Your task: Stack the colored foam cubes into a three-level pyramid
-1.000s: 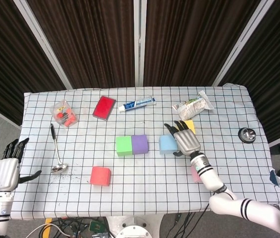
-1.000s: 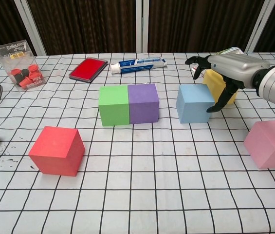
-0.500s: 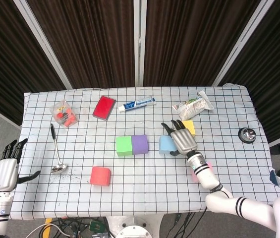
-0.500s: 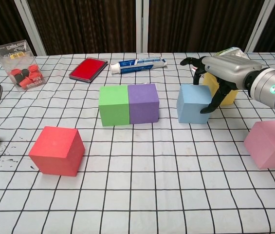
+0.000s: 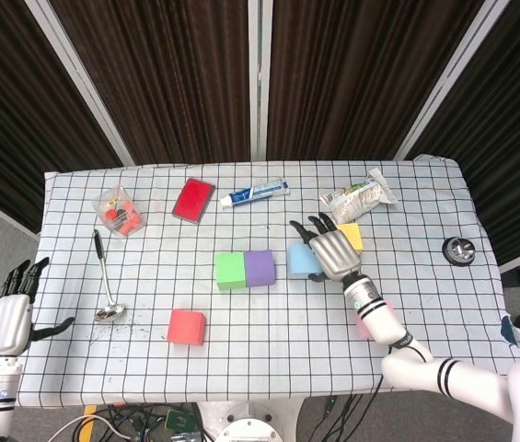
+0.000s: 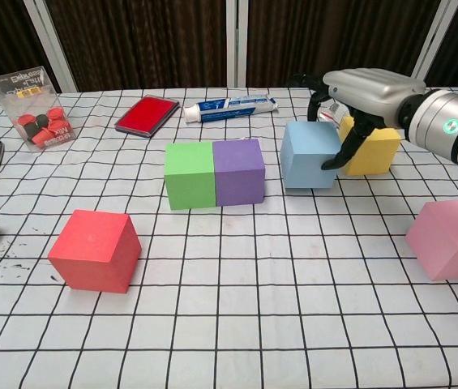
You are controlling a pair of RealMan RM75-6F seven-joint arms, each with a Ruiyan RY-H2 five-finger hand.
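The left hand [image 5: 10, 319] hangs off the tabletop's [image 5: 269, 354] left edge, fingers apart and empty. A red cube [image 6: 95, 250] sits near the front; the green cube [image 6: 189, 174] touches the purple cube [image 6: 239, 171]. The right hand [image 6: 357, 96] grips the blue cube [image 6: 310, 154], beside the yellow cube [image 6: 370, 148]; the pink cube [image 6: 449, 237] sits far right.

The table [image 5: 241, 368] has a white cloth with a black grid. On it lie foam cubes, a spoon [image 5: 105, 276], a toothpaste tube [image 5: 254, 193], a red pad [image 5: 193, 200] and a small plastic box [image 5: 119, 211].
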